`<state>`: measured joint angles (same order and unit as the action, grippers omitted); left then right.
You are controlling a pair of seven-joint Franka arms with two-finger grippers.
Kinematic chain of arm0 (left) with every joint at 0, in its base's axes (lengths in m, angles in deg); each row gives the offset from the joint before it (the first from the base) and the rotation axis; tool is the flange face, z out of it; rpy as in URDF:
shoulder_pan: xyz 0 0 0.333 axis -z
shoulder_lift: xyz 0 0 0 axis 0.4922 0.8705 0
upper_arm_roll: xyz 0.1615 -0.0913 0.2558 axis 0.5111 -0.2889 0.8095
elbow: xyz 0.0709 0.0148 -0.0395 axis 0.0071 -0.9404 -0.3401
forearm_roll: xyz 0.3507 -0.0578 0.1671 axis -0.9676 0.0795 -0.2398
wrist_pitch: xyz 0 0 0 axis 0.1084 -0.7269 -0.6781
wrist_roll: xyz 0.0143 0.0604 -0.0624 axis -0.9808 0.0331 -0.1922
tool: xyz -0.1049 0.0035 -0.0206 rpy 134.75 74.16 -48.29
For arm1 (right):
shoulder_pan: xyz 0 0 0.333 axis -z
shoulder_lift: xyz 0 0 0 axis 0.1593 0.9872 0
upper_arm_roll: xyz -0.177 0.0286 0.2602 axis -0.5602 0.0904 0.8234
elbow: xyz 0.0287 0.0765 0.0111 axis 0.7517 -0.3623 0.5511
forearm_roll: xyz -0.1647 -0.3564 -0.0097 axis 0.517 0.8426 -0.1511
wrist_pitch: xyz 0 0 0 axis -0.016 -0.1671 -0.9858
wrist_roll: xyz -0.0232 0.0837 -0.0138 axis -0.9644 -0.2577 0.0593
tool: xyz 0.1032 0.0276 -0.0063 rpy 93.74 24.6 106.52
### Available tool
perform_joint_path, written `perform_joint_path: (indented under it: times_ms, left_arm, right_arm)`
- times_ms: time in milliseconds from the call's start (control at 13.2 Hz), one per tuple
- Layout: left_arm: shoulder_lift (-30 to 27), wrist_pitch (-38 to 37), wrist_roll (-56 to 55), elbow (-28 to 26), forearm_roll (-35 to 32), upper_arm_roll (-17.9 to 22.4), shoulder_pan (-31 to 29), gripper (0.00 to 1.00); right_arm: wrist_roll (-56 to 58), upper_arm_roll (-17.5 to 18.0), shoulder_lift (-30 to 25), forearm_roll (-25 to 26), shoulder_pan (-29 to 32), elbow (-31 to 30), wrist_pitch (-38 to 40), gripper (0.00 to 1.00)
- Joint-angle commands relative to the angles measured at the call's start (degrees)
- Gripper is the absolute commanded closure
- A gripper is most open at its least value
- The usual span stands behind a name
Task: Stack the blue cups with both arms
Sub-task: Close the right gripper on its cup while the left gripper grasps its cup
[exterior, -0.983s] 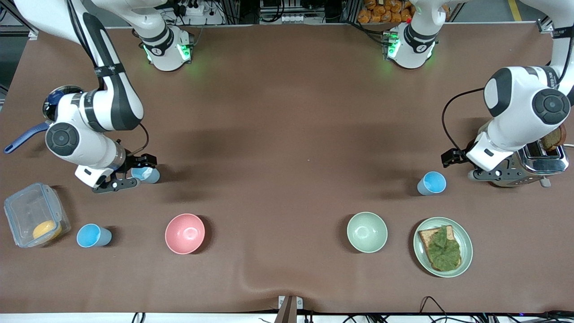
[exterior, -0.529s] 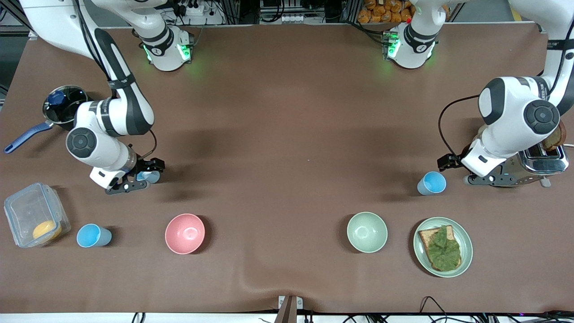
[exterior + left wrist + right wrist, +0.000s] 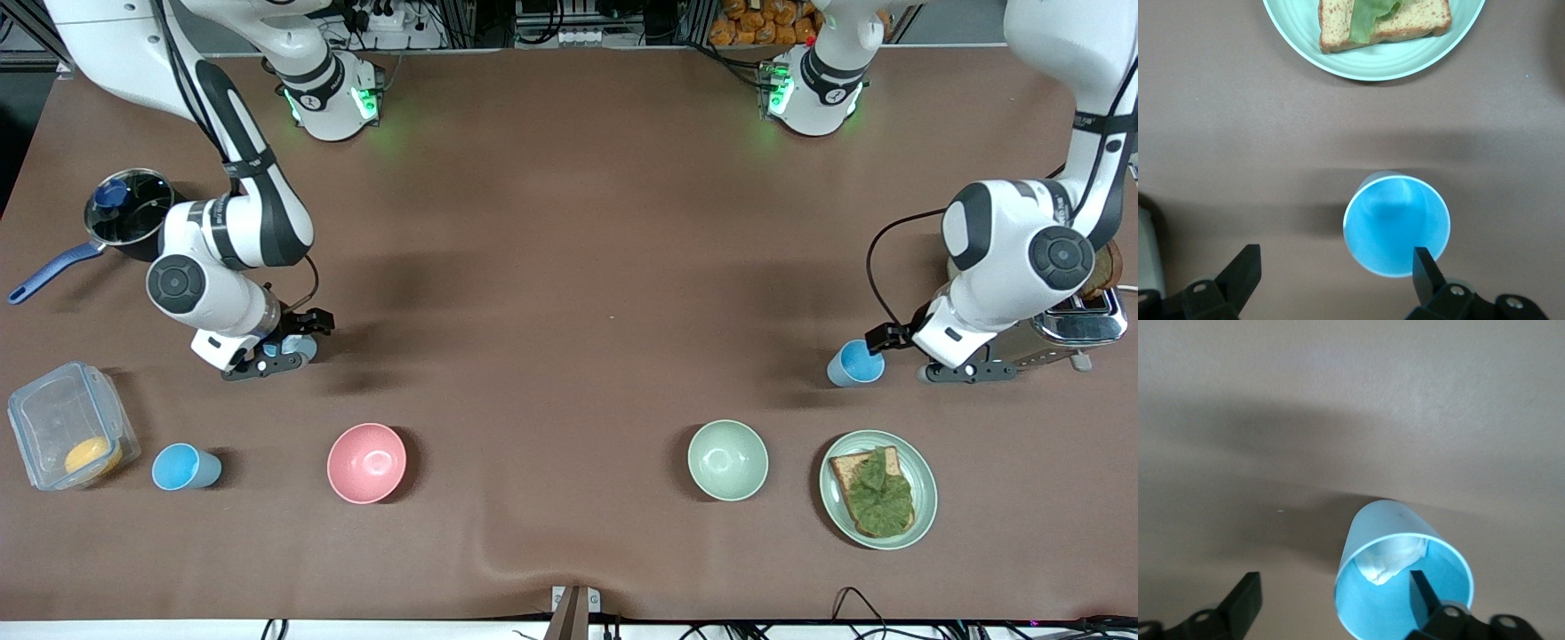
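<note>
Three blue cups, upright, brighter inside. Right gripper (image 3: 283,348) jaws spread, straddling one rim of cup (image 3: 1403,590) near the table's right-arm end. Left gripper (image 3: 916,356) likewise wide, one finger over rim of cup (image 3: 1397,224) beside plate (image 3: 1338,60). Third cup (image 3: 184,468) near container (image 3: 62,427), untouched.

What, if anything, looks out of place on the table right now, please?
The blue cup at the right end effector seems to hold a crumpled white scrap, unlike the empty cup by the left end effector. The tablecloth lies flat along the front edge.
</note>
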<state>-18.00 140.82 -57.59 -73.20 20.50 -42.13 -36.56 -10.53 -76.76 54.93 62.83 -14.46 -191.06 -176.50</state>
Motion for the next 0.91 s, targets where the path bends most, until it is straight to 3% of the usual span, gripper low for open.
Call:
perform_joint_path:
  times_ms: [0,76,227,453,680,831]
  left_arm:
    - [2.34,1.30,-0.41,1.38,-1.18,-0.65,-0.65,0.00]
    - [2.70,1.75,-0.32,1.29,-1.18,-0.65,-0.65,0.00]
    - [3.57,2.01,-0.32,1.29,-1.18,-0.65,-0.65,0.00]
    - [4.89,2.98,-0.32,1.29,-1.27,-0.65,-0.65,0.03]
    - [5.60,3.16,-0.32,1.29,-1.27,-0.74,-0.65,0.35]
    - [5.69,3.16,-0.32,1.38,-1.27,-0.65,-0.57,0.65]
  right_arm:
    - [-0.67,-0.01,0.55,0.94,-0.42,-0.30,-0.39,0.67]
    - [-0.76,-0.01,0.55,0.94,-0.50,-0.13,-0.13,0.83]
    - [-0.85,-0.01,0.55,0.94,-0.68,0.49,1.10,1.00]
    - [-0.85,-0.09,1.43,0.94,-1.38,3.29,4.25,1.00]
    - [-0.76,-0.18,1.78,0.94,-2.69,6.81,8.83,1.00]
    - [-1.11,-0.10,1.78,0.94,-3.14,8.30,11.20,1.00]
